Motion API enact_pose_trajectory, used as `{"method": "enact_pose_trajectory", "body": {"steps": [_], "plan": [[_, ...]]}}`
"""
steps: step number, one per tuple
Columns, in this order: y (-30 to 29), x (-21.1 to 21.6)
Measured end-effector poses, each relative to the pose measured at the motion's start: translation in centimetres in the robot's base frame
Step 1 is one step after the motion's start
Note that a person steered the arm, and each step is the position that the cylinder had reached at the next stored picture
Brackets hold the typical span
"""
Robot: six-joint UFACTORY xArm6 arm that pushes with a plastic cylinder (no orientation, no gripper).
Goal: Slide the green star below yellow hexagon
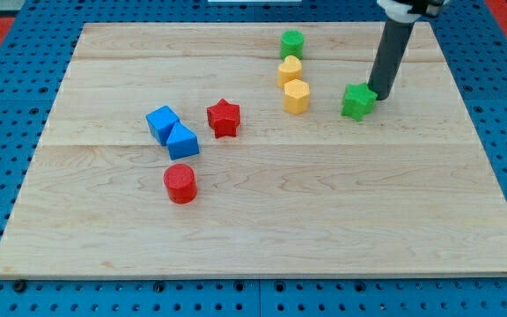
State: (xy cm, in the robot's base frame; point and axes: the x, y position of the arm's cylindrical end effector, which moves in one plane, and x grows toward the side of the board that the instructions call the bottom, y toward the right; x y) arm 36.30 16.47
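Observation:
The green star (356, 101) lies on the wooden board at the view's upper right. My tip (381, 94) touches the star's right side, slightly above its middle. The yellow hexagon (296, 96) sits to the star's left, about a block's width away. A second yellow block (290, 70), heart-like in shape, sits just above the hexagon. The dark rod rises from the tip toward the view's top right.
A green round block (292, 42) sits above the yellow pair. A red star (224, 118) is left of the hexagon. Two blue blocks (162, 121) (182, 142) touch each other at the left. A red cylinder (180, 184) lies below them.

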Motion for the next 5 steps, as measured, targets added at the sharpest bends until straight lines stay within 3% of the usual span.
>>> {"method": "enact_pose_trajectory", "body": {"steps": [1, 3, 5], "plan": [[1.7, -2.5], [-4.2, 3.7], [-2.9, 5.1]]}}
